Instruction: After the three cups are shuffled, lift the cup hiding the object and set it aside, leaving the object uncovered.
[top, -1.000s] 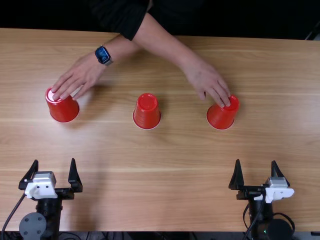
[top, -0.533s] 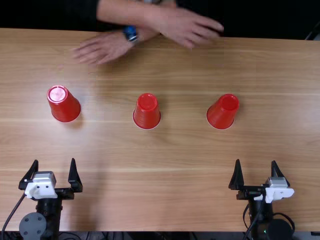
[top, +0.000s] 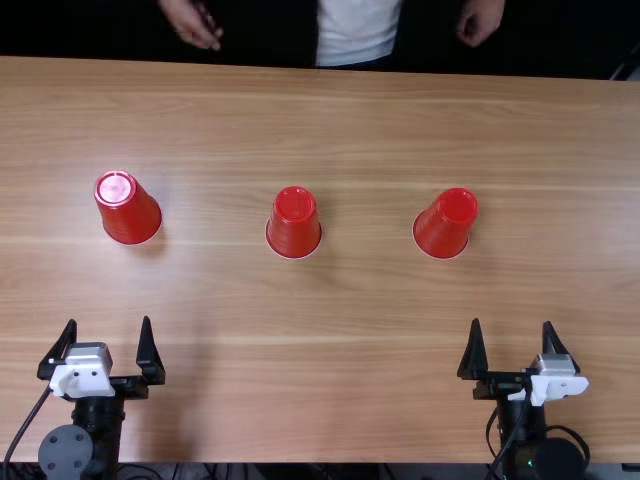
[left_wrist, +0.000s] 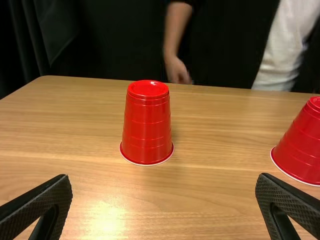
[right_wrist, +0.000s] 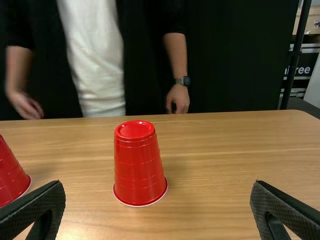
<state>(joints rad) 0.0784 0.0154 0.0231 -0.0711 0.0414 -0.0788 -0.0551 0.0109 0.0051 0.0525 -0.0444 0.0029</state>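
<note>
Looking at three red cups flipped mouth-down in a row across the middle of the wooden table (top: 350, 120): left cup (top: 127, 208), middle cup (top: 294, 222), right cup (top: 446, 223), all well apart. No telling the hiding cup from the others. Left gripper (top: 108, 322) at the near edge, fingers spread wide, well short of the left cup. Same for right gripper (top: 510, 323), spread wide too, facing the right cup.

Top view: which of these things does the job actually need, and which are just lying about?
Part of the job: left red cup, middle red cup, right red cup; left end effector and right end effector, both open.
Just there: the wooden table beneath them.
</note>
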